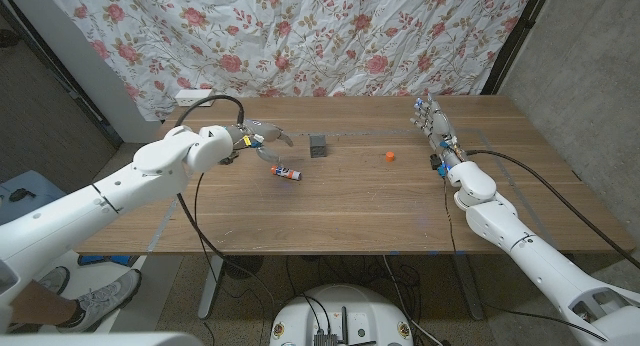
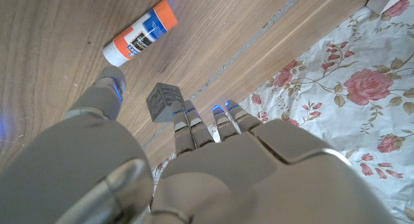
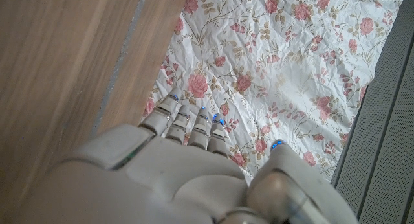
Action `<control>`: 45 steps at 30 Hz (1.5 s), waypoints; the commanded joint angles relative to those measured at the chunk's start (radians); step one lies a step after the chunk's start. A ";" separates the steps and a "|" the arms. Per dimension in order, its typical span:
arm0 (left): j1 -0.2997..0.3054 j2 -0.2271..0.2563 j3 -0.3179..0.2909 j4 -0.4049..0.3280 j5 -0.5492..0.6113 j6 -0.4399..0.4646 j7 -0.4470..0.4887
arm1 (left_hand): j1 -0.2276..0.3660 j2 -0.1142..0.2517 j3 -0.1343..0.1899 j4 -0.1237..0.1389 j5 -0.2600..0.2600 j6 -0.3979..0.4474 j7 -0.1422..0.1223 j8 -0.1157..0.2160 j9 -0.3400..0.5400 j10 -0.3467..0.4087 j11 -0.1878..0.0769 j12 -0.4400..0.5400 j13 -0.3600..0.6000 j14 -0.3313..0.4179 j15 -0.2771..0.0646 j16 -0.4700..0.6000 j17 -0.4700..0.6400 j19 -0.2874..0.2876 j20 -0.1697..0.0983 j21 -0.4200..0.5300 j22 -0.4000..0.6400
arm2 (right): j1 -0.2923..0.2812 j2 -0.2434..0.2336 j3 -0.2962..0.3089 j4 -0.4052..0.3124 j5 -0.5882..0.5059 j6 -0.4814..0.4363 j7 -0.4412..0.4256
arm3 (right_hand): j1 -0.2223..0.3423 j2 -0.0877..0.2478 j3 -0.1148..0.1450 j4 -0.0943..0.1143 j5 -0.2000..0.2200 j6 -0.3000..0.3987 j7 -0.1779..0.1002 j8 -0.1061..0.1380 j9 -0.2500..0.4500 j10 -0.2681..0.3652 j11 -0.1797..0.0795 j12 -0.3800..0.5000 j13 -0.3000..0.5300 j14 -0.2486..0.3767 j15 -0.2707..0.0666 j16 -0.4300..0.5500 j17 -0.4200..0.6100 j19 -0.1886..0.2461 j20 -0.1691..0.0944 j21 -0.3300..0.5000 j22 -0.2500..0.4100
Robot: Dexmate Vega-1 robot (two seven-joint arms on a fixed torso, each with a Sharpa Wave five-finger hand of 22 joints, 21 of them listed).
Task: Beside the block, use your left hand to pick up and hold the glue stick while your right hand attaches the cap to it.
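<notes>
The glue stick [image 1: 286, 173] lies on its side on the wooden table, white with a blue label and an orange end; it also appears in the left wrist view as the glue stick [image 2: 140, 33]. Just behind and to its right stands the small dark grey block [image 1: 318, 145], also seen in the left wrist view [image 2: 162, 102]. My left hand [image 1: 257, 141] hovers above the table just left of the glue stick, fingers spread, holding nothing. The small orange cap [image 1: 389, 156] lies further right. My right hand [image 1: 432, 125] stands at the table's right, fingers straight, empty.
The table [image 1: 350, 211] has a pale strip running along its far part. A flowered cloth [image 1: 330, 36] hangs behind the far edge. A white box [image 1: 192, 96] sits at the far left corner. A person's shoes [image 1: 70, 306] stand on the floor at the left.
</notes>
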 commanded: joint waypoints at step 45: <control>0.040 -0.175 0.120 0.083 0.274 0.193 0.002 | 0.114 0.018 -0.052 0.002 0.007 0.079 -0.067 0.025 0.003 0.125 -0.002 0.015 0.003 0.088 -0.057 0.023 0.003 0.024 0.007 0.016 0.001 | -0.032 0.007 0.019 -0.012 0.035 0.017 0.002 | -0.018 0.011 0.008 -0.007 0.007 0.008 0.003 0.006 0.002 0.012 0.003 0.006 -0.002 0.005 -0.005 0.010 -0.015 0.007 -0.006 0.006 0.002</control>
